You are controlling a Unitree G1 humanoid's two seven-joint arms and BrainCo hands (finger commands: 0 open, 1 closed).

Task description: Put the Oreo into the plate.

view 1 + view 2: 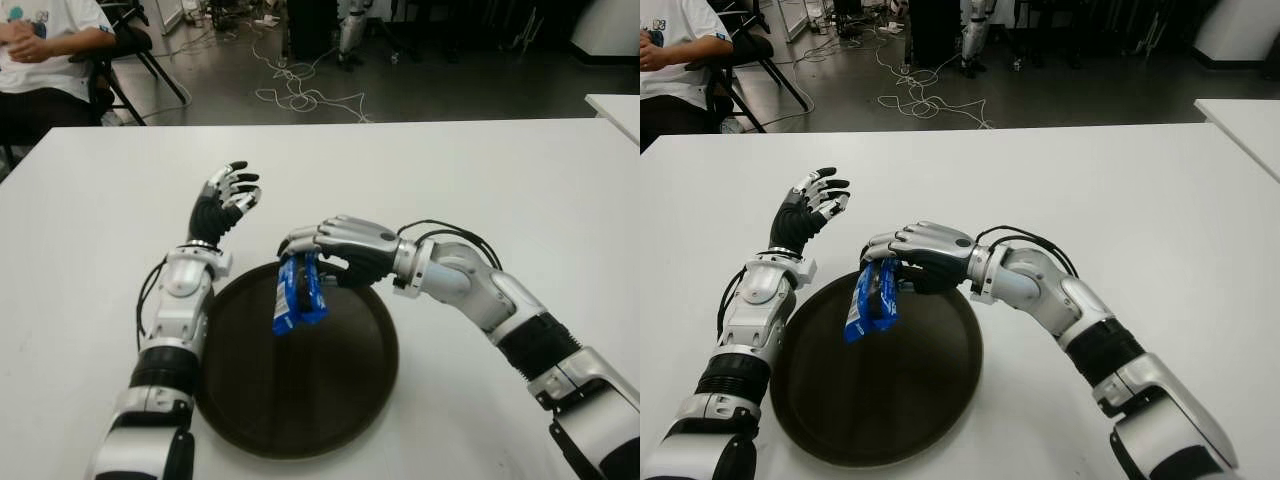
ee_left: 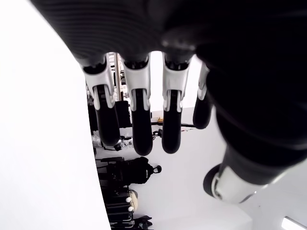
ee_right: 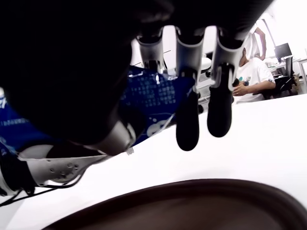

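Observation:
A blue Oreo pack (image 1: 298, 292) hangs from my right hand (image 1: 318, 252), whose fingers are curled shut on its top end. The pack dangles over the far part of the dark round plate (image 1: 330, 390) and I cannot tell whether its lower end touches the plate. In the right wrist view the blue wrapper (image 3: 153, 103) shows behind the fingers (image 3: 188, 127), with the plate rim (image 3: 201, 189) below. My left hand (image 1: 228, 196) is raised beside the plate's far left edge, fingers spread, holding nothing.
The white table (image 1: 450, 170) runs wide on all sides of the plate. A seated person (image 1: 40, 50) is at the far left corner. Cables (image 1: 300, 90) lie on the floor beyond. A second white table (image 1: 615, 105) edges in at the right.

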